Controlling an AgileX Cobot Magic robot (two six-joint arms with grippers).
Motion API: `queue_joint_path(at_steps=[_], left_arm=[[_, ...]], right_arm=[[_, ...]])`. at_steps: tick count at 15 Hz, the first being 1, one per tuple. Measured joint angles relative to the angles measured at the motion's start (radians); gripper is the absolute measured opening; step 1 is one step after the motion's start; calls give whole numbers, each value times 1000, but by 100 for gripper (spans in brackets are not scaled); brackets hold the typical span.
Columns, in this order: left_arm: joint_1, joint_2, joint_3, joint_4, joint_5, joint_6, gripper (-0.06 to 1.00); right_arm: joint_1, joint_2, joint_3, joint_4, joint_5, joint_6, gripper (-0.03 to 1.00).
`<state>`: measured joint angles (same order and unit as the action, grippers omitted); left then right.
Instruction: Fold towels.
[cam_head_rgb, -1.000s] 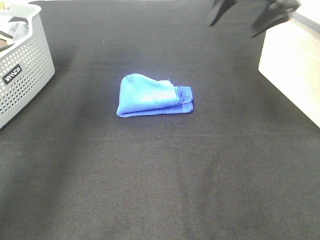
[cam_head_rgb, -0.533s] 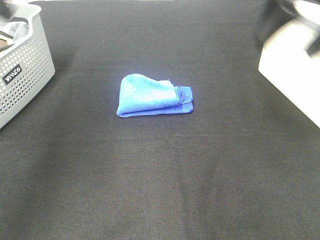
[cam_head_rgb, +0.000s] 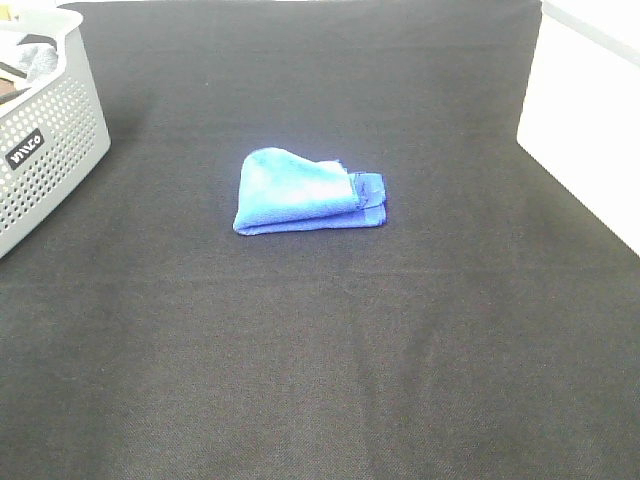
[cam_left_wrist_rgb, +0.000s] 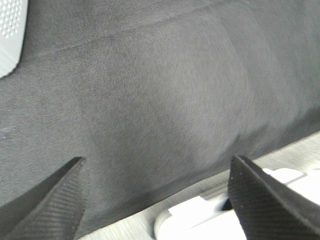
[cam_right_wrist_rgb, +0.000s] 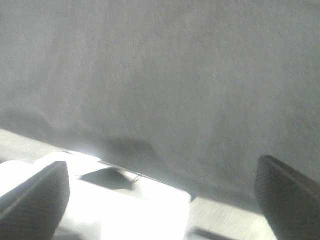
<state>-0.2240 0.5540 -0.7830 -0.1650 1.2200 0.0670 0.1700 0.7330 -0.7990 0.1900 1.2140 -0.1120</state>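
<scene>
A bright blue towel lies folded into a small bundle on the black cloth, a little left of centre, with its dark hem at the right end. Neither arm shows in the high view. My left gripper is open and empty above bare black cloth near the table edge. My right gripper is open and empty above black cloth, also near an edge. The towel is in neither wrist view.
A perforated grey basket with grey cloth inside stands at the far left; its corner shows in the left wrist view. A white surface borders the black cloth on the right.
The right arm, seen dark at the top right a second ago, has drawn back out of the high view. The towel has not moved.
</scene>
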Motion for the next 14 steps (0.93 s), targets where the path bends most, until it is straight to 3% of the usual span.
queue_joint_path(at_steps=[5, 8, 14], left_arm=[[0, -445, 212, 2, -33, 79, 73], [0, -498, 254, -2, -125, 106, 73], [0, -498, 275, -7, -161, 125, 73]], right_arm=[[1, -460, 204, -37, -38, -47, 94], [2, -601, 276, -41, -137, -77, 94], [2, -613, 287, -41, -141, -79, 94]])
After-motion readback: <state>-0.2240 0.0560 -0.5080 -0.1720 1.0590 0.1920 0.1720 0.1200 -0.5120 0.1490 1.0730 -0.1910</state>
